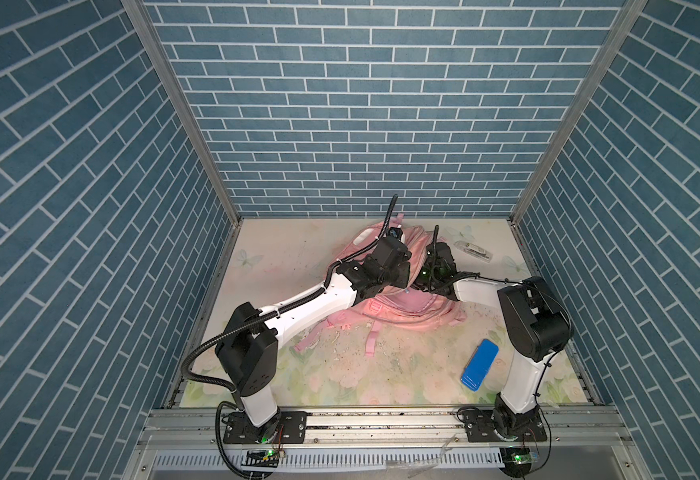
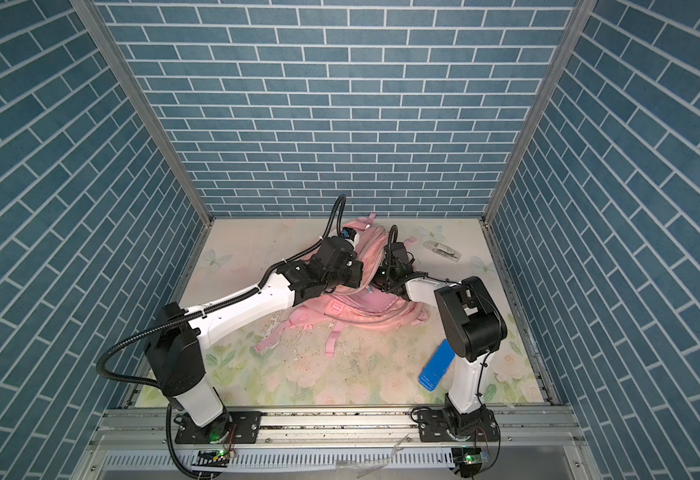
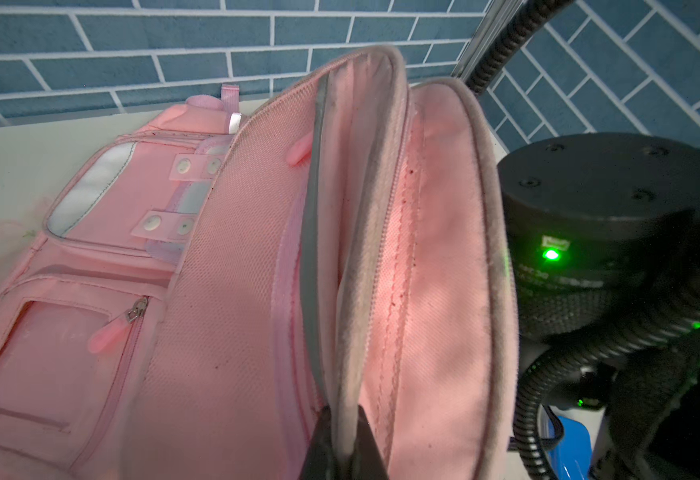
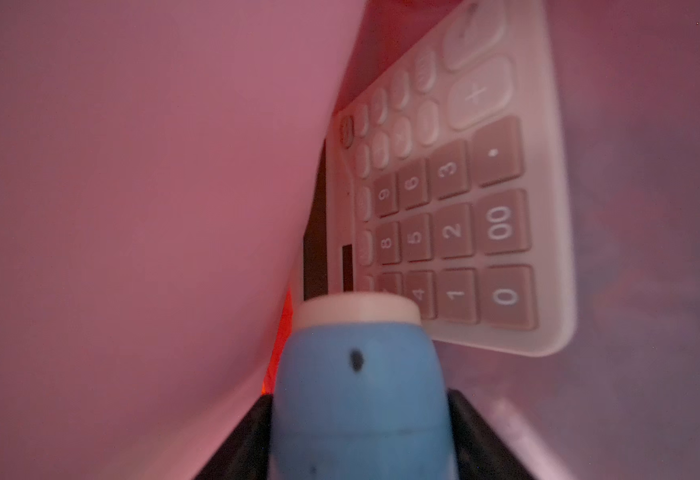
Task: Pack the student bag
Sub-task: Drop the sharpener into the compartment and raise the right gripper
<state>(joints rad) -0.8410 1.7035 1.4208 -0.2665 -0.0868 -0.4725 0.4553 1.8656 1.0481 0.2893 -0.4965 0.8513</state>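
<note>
Your student bag (image 1: 398,309) lies on the counter (image 1: 281,257) toward the back wall, with both arms reaching over it. The blue case (image 1: 480,365) lies well apart from it on the counter, next to your right arm and far from your left.

Your left claw (image 3: 342,419) is clenched on the bag's grey-edged rim (image 3: 313,216) and holds the mouth up so the compartment gapes.

Your right claw (image 4: 360,399) is down inside the bag, with pink lining close along one side.

A calculator (image 4: 456,199) already lies in there, keys facing the wrist camera, just ahead of the claw and off to one side of its line.

Between the right jaws sits a blue tube (image 4: 358,357) with a white cap. You cannot tell from these views whether it is gripped or already let go.

The next move seems to turn on the tube's long axis. It runs straight along the claw's reach, cap first, and the cap nearly meets the calculator's near edge. I would leave it short of the keys, then back out along that same line.
</note>
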